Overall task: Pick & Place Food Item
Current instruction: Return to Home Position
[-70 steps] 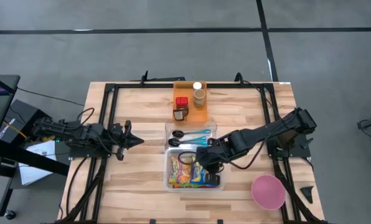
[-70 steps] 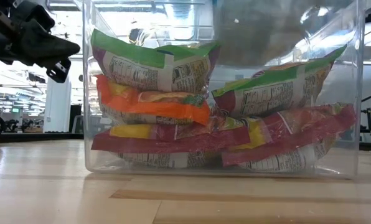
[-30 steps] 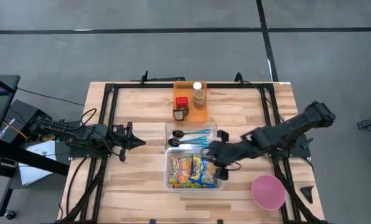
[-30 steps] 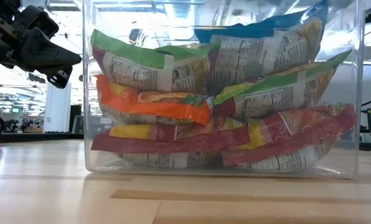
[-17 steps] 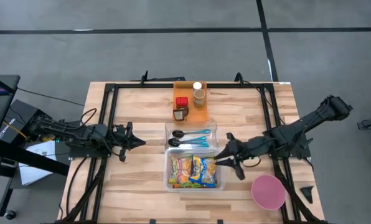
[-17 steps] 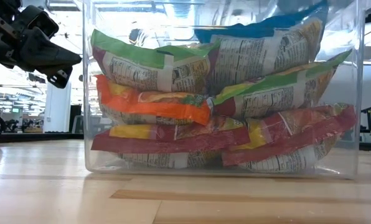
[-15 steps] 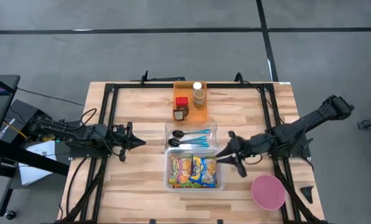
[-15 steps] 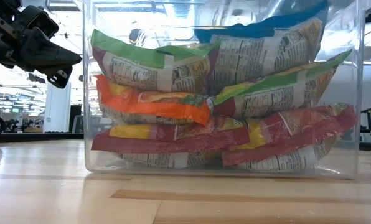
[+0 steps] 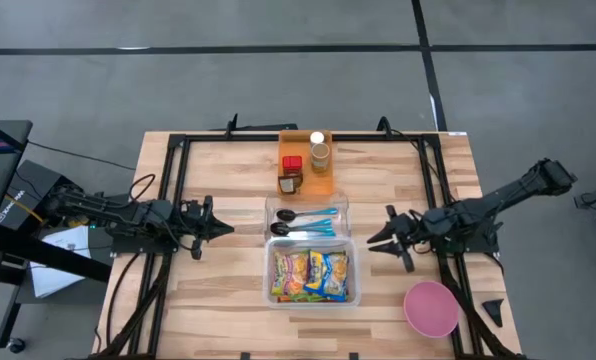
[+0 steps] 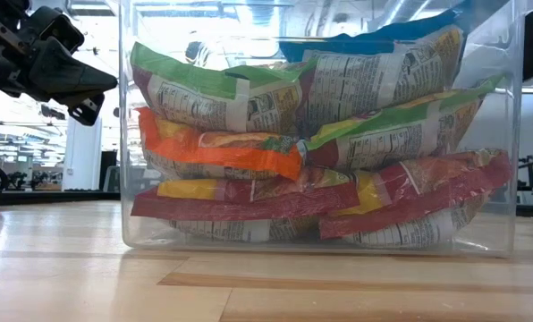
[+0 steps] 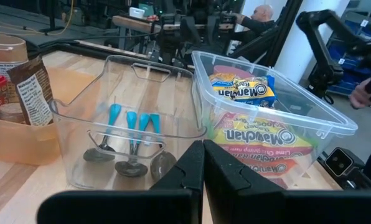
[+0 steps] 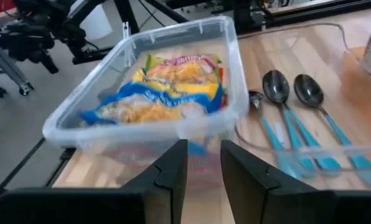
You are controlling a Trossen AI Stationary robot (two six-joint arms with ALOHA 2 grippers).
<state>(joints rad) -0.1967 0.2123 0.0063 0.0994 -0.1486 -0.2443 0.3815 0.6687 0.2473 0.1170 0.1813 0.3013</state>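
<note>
We find the blue noodle pack (image 12: 154, 104) lying atop the other packs (image 10: 222, 148) in the clear bin (image 9: 269, 275), so the right hand (image 9: 380, 238), open and empty, stands clear beside it for homing, while the left hand (image 9: 218, 228) waits closed over the left of the desk (image 9: 228, 300).
</note>
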